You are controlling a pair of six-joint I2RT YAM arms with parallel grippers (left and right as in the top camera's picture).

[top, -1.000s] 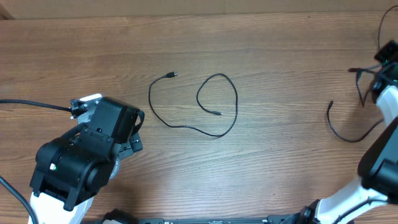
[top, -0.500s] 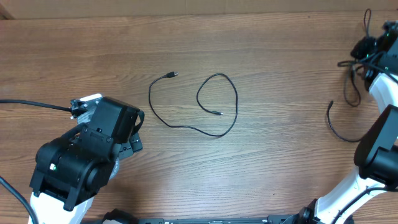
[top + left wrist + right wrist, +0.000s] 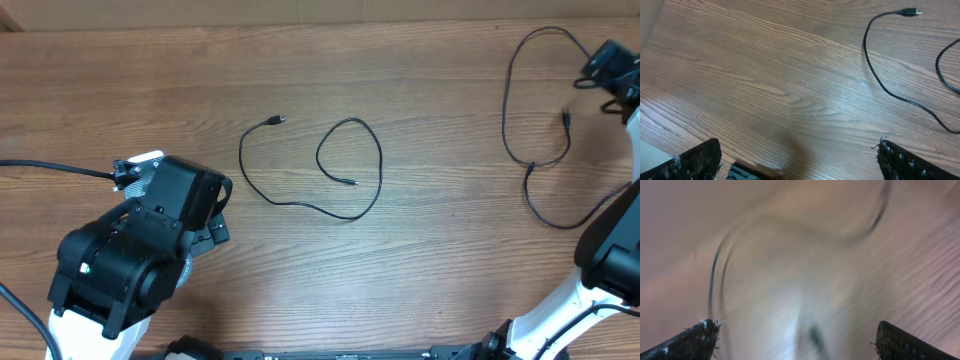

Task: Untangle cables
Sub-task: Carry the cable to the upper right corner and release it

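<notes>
The centre cable [image 3: 381, 165], thin and black, is lying slack mid-bench, curling into one open loop with its two small plug ends apart. The right cable [image 3: 503, 110] is sprawling near the bench's right edge in a tall loop, a curved tail trailing below.

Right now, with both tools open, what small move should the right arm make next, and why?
Probably bring the right tool down over the spot where the right cable meets itself, below its big loop, and take one strand. The middle cable lies loose without crossing itself, while the right one's strands seem to touch at that spot. The wrist view is blurred, so go slowly.
</notes>
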